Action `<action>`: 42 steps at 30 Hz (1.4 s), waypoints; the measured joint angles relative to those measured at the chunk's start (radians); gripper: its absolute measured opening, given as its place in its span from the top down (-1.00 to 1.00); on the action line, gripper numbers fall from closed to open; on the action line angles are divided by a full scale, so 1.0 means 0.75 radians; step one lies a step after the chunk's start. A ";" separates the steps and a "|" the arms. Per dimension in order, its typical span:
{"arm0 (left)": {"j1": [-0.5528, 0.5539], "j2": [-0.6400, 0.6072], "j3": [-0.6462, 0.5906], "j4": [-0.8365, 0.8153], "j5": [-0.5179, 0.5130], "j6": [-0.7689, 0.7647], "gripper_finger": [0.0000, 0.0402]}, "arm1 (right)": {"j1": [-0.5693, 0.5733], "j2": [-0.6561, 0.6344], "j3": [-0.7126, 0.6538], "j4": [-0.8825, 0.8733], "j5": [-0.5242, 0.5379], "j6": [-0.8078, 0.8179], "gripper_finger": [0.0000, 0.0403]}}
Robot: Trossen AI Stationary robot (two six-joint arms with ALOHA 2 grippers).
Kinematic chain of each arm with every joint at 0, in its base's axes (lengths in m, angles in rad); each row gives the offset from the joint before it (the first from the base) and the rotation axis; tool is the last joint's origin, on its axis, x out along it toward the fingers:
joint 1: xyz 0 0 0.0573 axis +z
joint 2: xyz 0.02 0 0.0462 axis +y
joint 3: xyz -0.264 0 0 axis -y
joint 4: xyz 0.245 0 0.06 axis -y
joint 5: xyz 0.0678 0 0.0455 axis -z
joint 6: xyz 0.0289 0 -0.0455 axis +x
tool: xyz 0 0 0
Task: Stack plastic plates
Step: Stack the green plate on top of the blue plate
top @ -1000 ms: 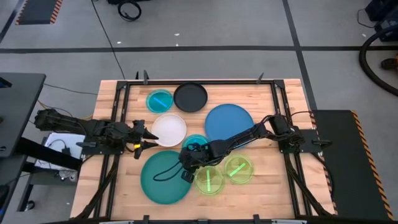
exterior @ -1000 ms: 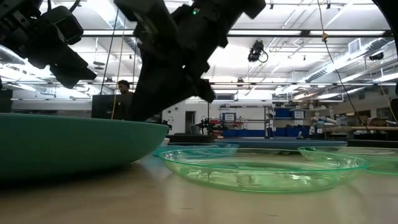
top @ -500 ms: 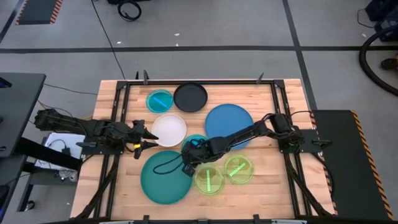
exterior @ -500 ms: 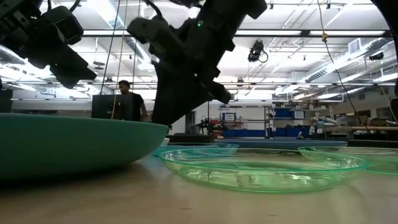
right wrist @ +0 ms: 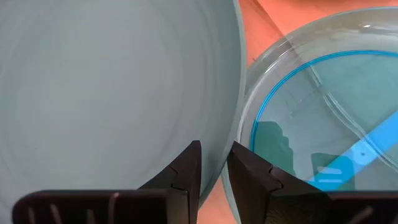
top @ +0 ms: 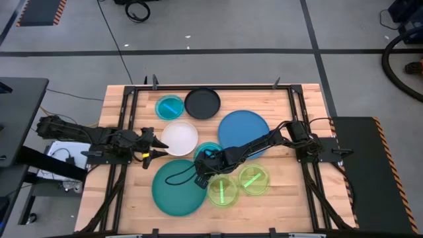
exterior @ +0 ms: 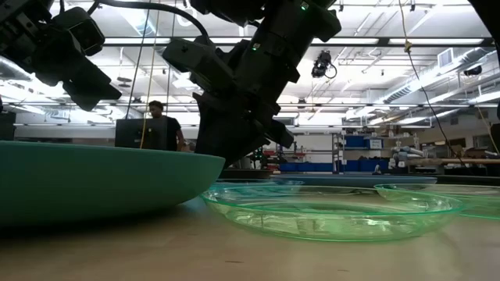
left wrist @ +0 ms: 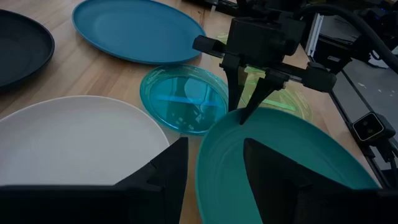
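The large teal plate [top: 173,190] lies at the table's near middle, and my right gripper [top: 201,174] is part open around its right rim. Touching that rim sit a small cyan plate [top: 210,151] and a neon-green plate [top: 223,192]; a second green plate [top: 253,180] lies to their right. The large blue plate [top: 243,131], white plate [top: 179,137], black plate [top: 202,102] and second cyan plate [top: 170,106] lie flat farther back. My left gripper [top: 160,145] hovers open by the white plate's left edge. My right gripper straddles the teal plate's right rim [right wrist: 219,163], one finger [right wrist: 186,167] inside the plate and the other [right wrist: 247,169] outside it. The fingers come from above, pointing down [left wrist: 244,106]. The plate's underside [exterior: 86,204] still rests on the table.
Black frame rails [top: 125,125] run along the table's left, right and far sides. A black cable [top: 175,182] lies looped across the teal plate. Bare wood [top: 284,192] shows at the near right corner. A person [exterior: 160,125] stands in the room beyond the table.
My right gripper has come down onto the teal plate's right rim and shifted slightly toward the table's right. The teal plate has slid a little to the right with it, closing on the green plate. The left arm has kept still.
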 joint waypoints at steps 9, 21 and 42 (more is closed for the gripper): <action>0.000 0.000 0.000 0.001 0.000 0.000 0.19 | -0.001 0.001 -0.005 0.041 0.006 0.002 0.82; 0.000 0.000 0.000 0.000 0.000 -0.001 0.19 | -0.006 0.001 -0.003 0.140 0.049 -0.063 0.92; -0.001 0.000 0.000 -0.028 0.000 -0.023 0.19 | -0.078 -0.197 0.158 -0.436 0.147 -0.281 0.93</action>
